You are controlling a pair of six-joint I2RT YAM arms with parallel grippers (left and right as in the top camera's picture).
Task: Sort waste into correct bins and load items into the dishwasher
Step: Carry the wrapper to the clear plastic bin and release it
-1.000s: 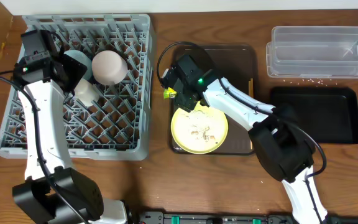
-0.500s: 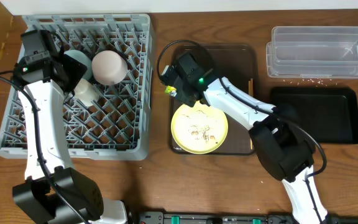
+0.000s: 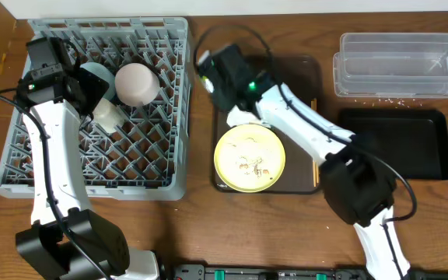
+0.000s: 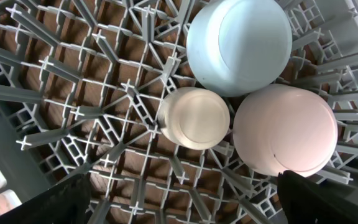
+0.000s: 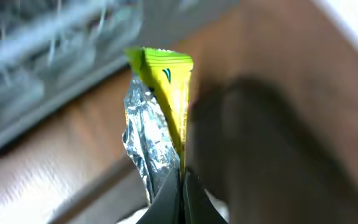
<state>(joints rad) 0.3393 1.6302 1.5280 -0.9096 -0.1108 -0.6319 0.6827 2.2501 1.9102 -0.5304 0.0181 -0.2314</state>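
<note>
Right wrist view shows the crumpled wrapper [image 5: 159, 106], yellow-green outside and silver inside, sticking up from the right jaws, which are pressed together on its lower end. Everything behind it is blurred. From overhead, the right arm's wrist hangs over the strip of wooden surface [image 3: 199, 155] between the dish rack [image 3: 179, 132] and the dark brown serving tray [image 3: 302, 70]; the wrapper cannot be made out there.

The pale yellow plate [image 3: 249, 144] lies on the near part of that tray with beige crumbs [image 3: 251, 165] on it. The chopsticks [image 3: 316, 167] run along the tray's right edge. At the far right sits the clear tub [image 3: 399, 66], with the black tray [image 3: 399, 144] just beside it and more crumbs scattered between them.

In the rack, the pink bowl [image 4: 284, 130], blue bowl [image 4: 238, 43] and white cup [image 4: 194, 118] sit upside down, clustered together. The left jaws are spread wide above them, gripping nothing.
</note>
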